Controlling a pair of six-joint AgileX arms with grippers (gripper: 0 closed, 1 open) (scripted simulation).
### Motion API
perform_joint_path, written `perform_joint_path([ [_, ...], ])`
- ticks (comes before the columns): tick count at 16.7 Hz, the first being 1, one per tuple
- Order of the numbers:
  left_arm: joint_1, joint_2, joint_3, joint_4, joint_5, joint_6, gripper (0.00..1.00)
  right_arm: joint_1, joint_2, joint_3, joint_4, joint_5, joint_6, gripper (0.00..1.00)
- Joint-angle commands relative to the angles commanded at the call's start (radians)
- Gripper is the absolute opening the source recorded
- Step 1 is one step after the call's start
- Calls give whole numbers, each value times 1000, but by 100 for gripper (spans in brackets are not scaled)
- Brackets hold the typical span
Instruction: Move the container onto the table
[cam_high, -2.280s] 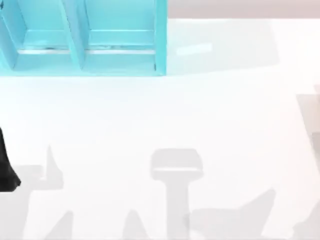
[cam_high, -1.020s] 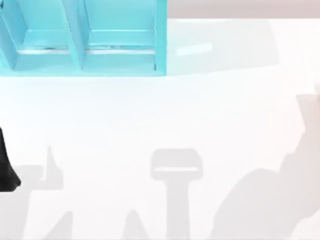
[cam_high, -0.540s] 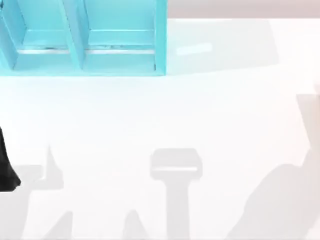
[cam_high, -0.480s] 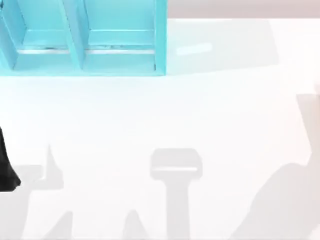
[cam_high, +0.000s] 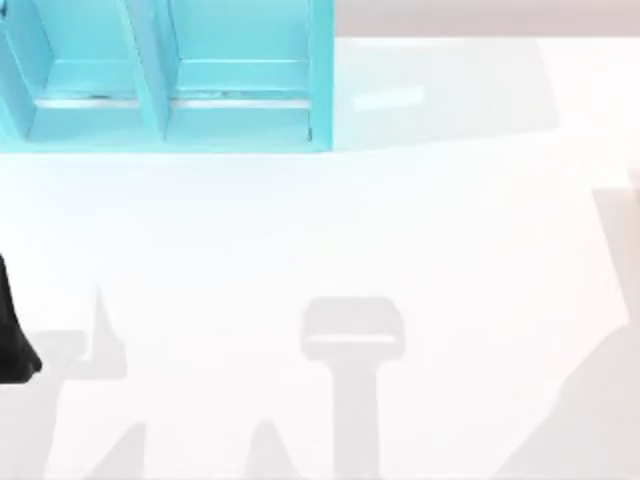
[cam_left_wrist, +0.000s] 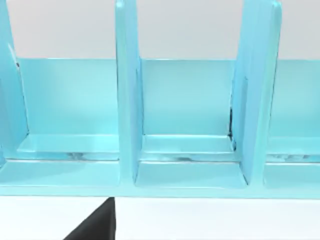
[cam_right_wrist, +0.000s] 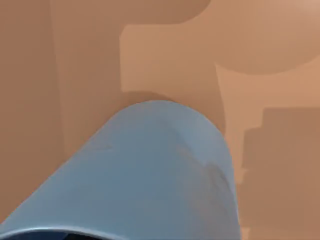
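Tabletop (cam_high: 330, 230): broad white surface across the top view, bare but for soft grey shadows along its near edge and right side.
Shelf unit (cam_high: 170, 80): large and turquoise, standing at the far left of the tabletop. Upright dividers split it into open compartments. The left wrist view faces these compartments (cam_left_wrist: 185, 125) head-on, with a strip of white tabletop in front of them.
Tan surface (cam_right_wrist: 165, 60): plain brownish ground behind the container in the right wrist view, crossed by darker shadow shapes.
Left arm (cam_high: 12, 330): a black part at the left edge of the tabletop, well apart from the shelf unit, parked.
Black wedge (cam_left_wrist: 95, 226): seen in the left wrist view over the tabletop, just before the shelf unit. Which part of the arm it is cannot be told.
Container (cam_right_wrist: 155, 180): small blue cup seen very close in the right wrist view. Its smooth side wall is tilted across the picture over the tan surface. Whether it touches that surface cannot be told.
Left pincer: how far open it is cannot be told.
Right pincer: its opening, and whether it has hold of the container, cannot be told.
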Motion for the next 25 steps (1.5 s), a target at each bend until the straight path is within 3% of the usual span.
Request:
perform_joint_path([
  [2,0,0,0,0,0,0,100,0,0,0,0,0,0,100],
  [15,0,0,0,0,0,0,100,0,0,0,0,0,0,2],
  [25,0,0,0,0,0,0,100,3,-4,2,-3,0,3,0],
])
